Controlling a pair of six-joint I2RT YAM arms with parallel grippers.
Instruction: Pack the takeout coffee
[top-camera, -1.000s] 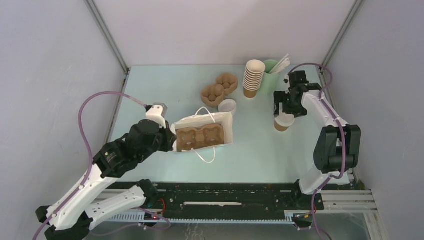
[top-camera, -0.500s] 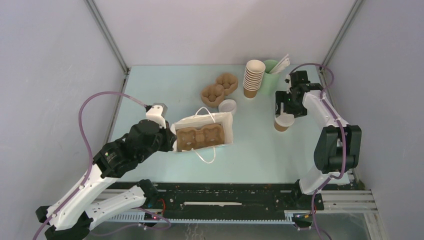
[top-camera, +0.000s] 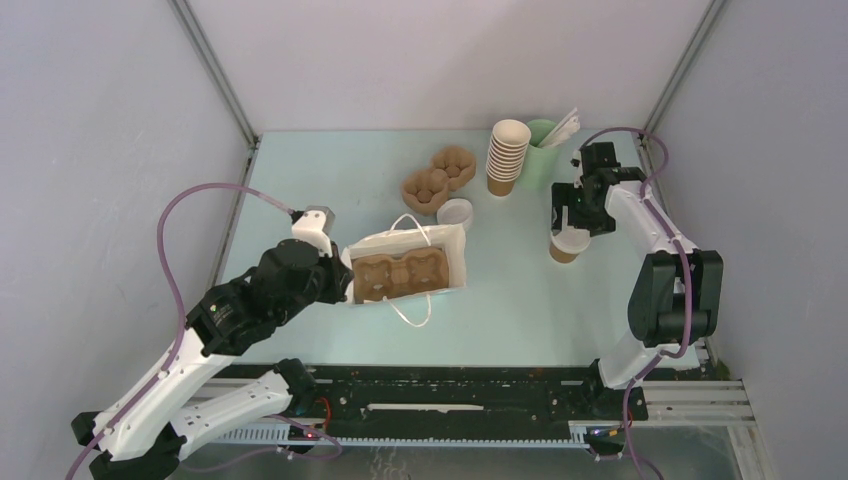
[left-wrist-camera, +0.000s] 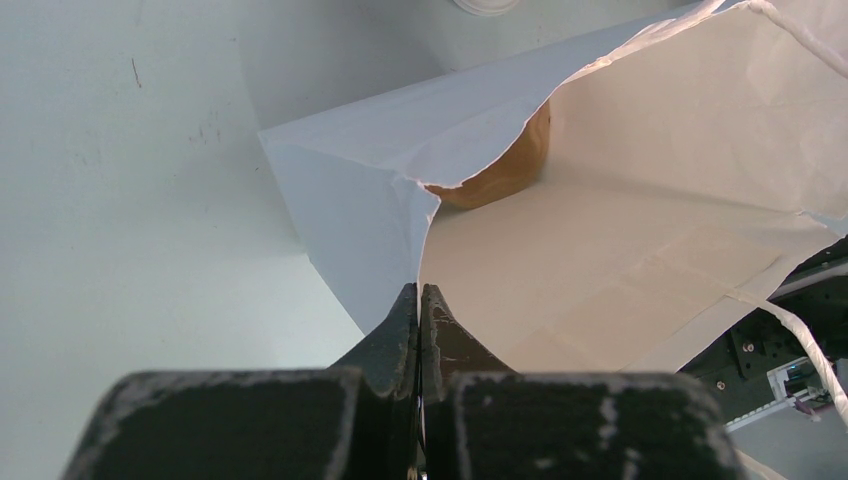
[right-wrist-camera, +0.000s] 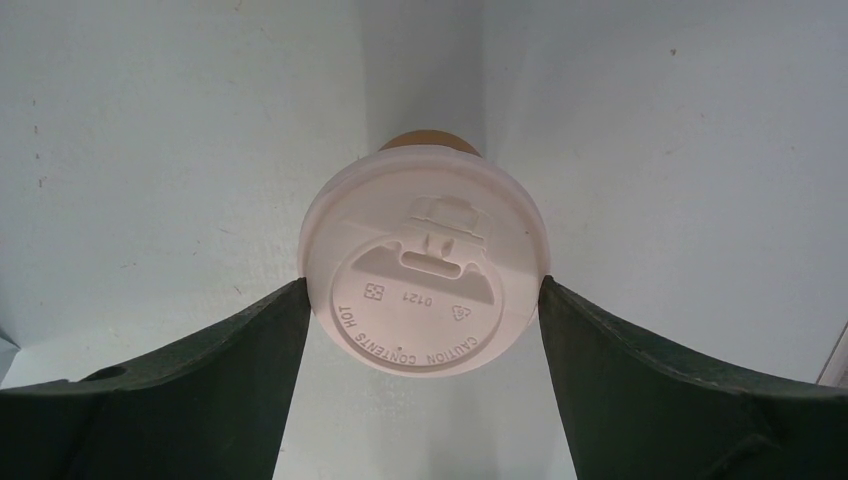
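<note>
The takeout coffee (top-camera: 567, 245), a small brown cup under a round white lid (right-wrist-camera: 425, 275), stands on the table at the right. My right gripper (top-camera: 570, 230) comes down over it, and both dark fingers (right-wrist-camera: 250, 350) press against the lid's rim, one on each side. At the left, my left gripper (top-camera: 345, 272) is shut on the near edge of a white paper bag (left-wrist-camera: 620, 250). The bag (top-camera: 453, 262) stands upright, open at the top, with a brown cup carrier (top-camera: 403, 274) inside it. In the left wrist view the jaws (left-wrist-camera: 420, 292) pinch the paper wall with no gap.
A tall stack of lidless brown cups (top-camera: 507, 155) and a pale green cup of sticks (top-camera: 545, 143) stand at the back right. Brown moulded carriers (top-camera: 438, 178) and a loose white lid (top-camera: 455, 212) lie behind the bag. Frame posts rise at both back corners.
The right gripper's jaws have narrowed a little onto the coffee's lid, and that wrist has shifted slightly. The left arm and the bag have not moved.
</note>
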